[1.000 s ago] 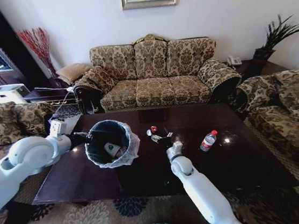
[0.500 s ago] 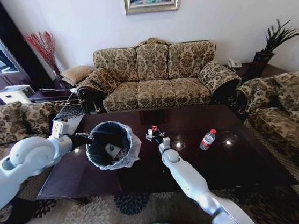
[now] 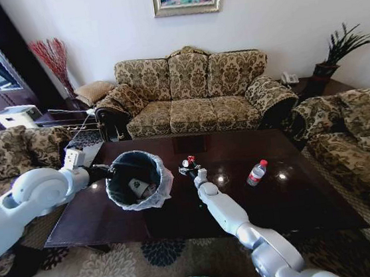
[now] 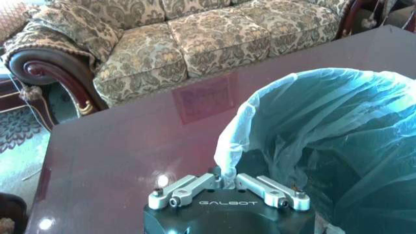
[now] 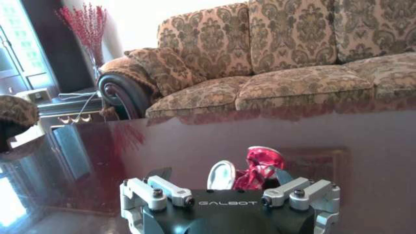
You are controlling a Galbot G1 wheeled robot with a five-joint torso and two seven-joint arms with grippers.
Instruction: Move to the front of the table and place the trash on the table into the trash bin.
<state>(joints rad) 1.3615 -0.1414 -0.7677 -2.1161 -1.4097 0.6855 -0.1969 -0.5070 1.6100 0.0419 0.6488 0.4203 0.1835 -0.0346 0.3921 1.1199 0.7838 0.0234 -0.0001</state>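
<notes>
The red-and-white scrap [image 5: 252, 168], light, crinkly and likely slippery, lies mid-table [image 3: 297, 186] between the right gripper's [image 5: 229, 181] spread fingers and wants pinching across its bulk, while the left gripper [image 4: 227, 184] clamps the trash bin's [image 3: 136, 177] bagged rim.

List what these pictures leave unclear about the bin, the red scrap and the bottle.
- Trash bin contents: too small in the head view; in the left wrist view, the bag hides them.
- Red-and-white scrap: its base hidden behind the right gripper.
- Water bottle label: too small to read.
</notes>
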